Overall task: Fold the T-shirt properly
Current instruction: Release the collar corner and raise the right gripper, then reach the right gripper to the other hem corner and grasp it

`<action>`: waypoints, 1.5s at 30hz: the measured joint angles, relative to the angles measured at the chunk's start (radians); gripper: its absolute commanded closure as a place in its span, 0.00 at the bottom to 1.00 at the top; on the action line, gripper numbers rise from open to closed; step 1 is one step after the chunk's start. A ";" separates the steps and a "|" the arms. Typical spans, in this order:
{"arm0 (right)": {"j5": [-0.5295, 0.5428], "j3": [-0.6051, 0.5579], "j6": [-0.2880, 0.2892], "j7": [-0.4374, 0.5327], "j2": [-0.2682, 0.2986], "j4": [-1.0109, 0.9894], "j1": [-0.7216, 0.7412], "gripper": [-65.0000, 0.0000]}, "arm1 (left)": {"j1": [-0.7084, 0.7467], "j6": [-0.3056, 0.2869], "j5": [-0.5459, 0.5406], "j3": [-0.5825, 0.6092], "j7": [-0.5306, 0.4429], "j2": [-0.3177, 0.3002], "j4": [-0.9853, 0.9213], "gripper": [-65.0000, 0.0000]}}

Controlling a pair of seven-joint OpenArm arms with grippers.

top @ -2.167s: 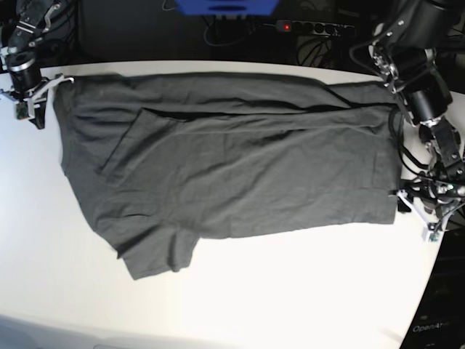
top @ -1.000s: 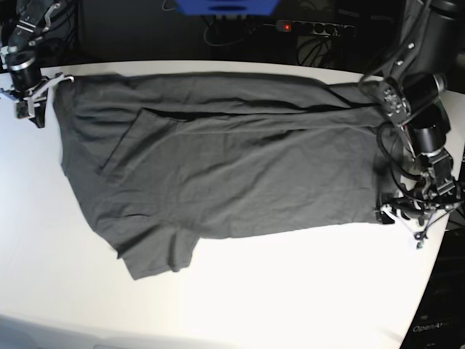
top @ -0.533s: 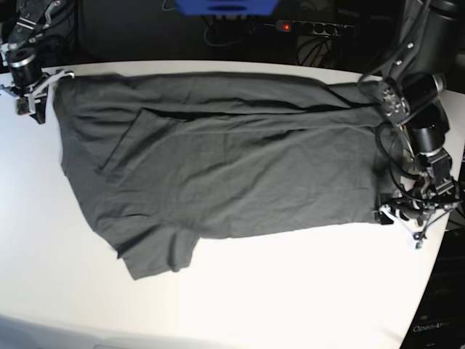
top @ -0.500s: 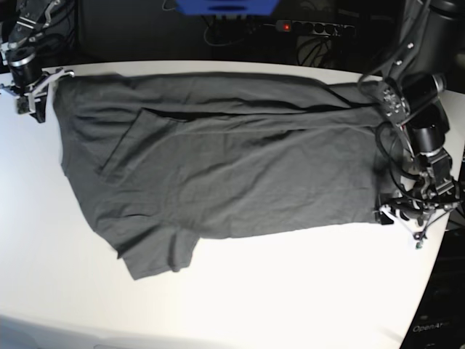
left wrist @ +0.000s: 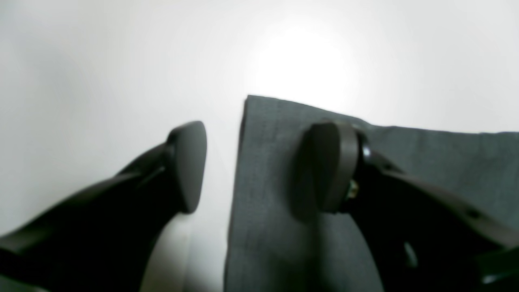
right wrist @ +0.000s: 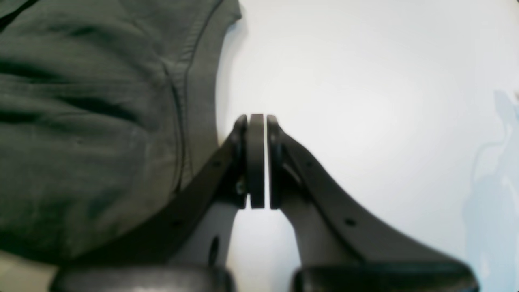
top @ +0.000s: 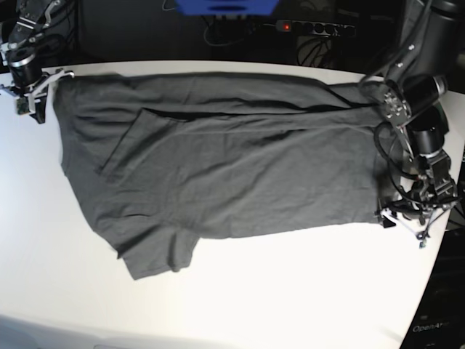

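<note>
**Hem corner ready for pickup**

A white table (top: pixel 290 291) is carrying the T-shirt (top: pixel 232 167), lying spread and partly folded. The left gripper (left wrist: pixel 259 166) is standing wide, straddling the hem corner. The right gripper (right wrist: pixel 256 162) is sitting closed on nothing beside the shoulder. The thin fabric is likely to slump; hem corners seem the soundest hold.

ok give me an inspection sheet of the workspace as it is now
surface: white table, bare around the shirt.
job's things: T-shirt spread flat, dark grey, one long side already folded over; a sleeve sticks out at the near left.
clutter: nothing seen on the table.
grippers: left gripper open, one of its fingers over the shirt's corner, the other over bare table; right gripper shut on nothing, beside the shirt's edge.
cables: black cables along the left arm.
surroundings: power strip with a red light behind the table.
</note>
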 measured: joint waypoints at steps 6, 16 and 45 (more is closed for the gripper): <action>0.000 0.000 0.000 0.000 0.000 0.000 0.000 0.98 | 0.025 0.007 -0.103 0.002 -0.025 0.005 0.003 0.40; 0.000 0.000 0.000 0.000 0.000 0.000 0.000 0.98 | 0.023 0.007 -0.135 0.002 -0.043 0.021 -0.025 0.82; -0.382 -0.072 -0.004 -0.365 0.021 -0.216 0.755 0.98 | 0.034 -0.009 -0.162 -0.001 -0.063 0.019 -0.045 0.96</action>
